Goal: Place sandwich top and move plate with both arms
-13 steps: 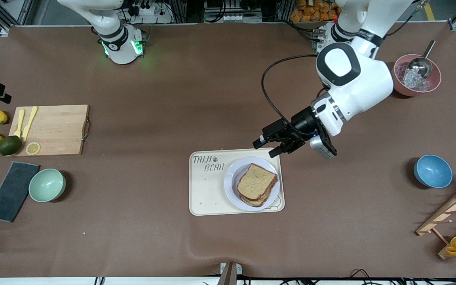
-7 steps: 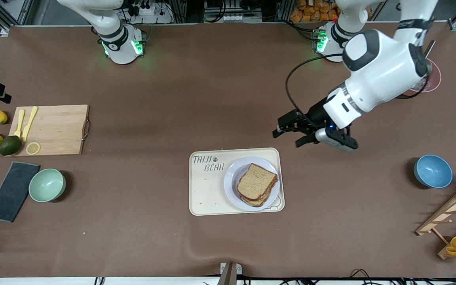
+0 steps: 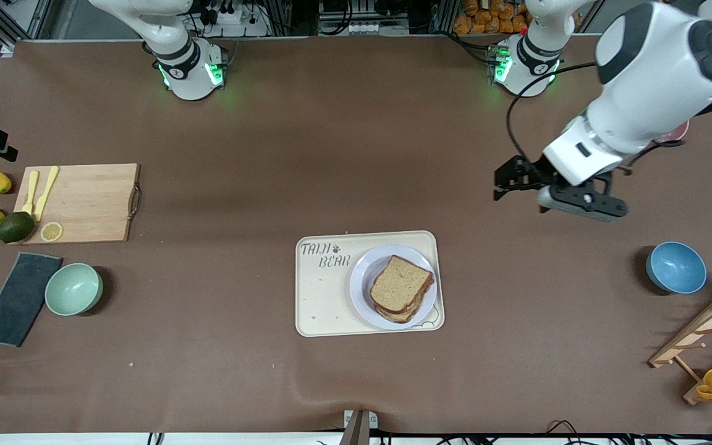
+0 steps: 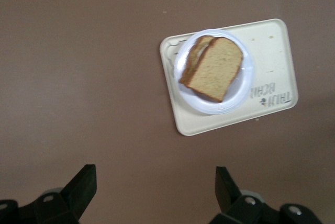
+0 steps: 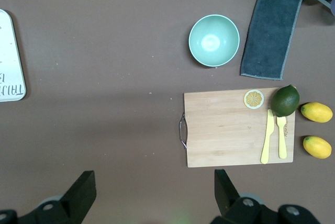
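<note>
Sandwich top (image 3: 400, 282) on plate (image 3: 361, 287), well apart from spread, empty left gripper (image 3: 503, 183).

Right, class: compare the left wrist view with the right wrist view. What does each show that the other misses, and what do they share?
Only the left wrist view shows the plate with the sandwich top, above the open left gripper.

Only the right wrist view shows the green bowl, grey cloth, cutting board, lemon slice, avocado, two lemons and the open right gripper.

Both show the bear tray and brown table.
</note>
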Tool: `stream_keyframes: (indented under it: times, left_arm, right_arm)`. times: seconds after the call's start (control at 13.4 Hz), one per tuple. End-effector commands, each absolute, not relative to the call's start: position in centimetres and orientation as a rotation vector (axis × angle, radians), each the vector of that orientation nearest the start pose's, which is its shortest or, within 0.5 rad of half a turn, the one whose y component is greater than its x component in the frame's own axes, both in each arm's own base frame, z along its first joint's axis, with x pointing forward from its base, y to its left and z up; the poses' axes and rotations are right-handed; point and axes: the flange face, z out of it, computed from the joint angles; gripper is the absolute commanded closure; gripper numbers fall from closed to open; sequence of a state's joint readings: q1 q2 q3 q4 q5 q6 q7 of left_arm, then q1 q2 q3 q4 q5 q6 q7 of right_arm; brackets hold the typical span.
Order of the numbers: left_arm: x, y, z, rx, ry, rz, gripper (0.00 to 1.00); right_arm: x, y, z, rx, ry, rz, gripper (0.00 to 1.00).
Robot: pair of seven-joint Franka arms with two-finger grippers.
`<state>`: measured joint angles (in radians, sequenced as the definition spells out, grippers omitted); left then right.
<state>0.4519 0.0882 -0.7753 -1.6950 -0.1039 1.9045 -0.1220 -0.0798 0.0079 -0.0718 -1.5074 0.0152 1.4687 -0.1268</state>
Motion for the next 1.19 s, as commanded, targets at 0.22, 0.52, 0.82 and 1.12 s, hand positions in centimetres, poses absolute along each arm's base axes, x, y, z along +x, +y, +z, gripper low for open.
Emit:
stream_keyframes:
  times: [0.22,0.52,0.82,1.12]
  left_arm:
    - [57.6,-13.7,60.5,-3.202,0.208,-0.144,0.00]
    - [58.1,-10.5,62.0,-3.146,0.151,-0.160,0.00]
    - [58.0,-7.4,63.8,-3.114,0.063,-0.204,0.00]
    - [56.3,-7.5,64.4,-3.086,0.047,-0.104,0.00]
  right_arm:
    - [54.0,-8.0,64.4,-3.141,0.020,0.068,0.00]
    - [54.0,-8.2,64.5,-3.142,0.027,0.066,0.00]
    - [54.0,-8.1,64.5,-3.140,0.025,0.066,0.00]
    - [54.1,-8.0,64.5,-3.140,0.022,0.063,0.00]
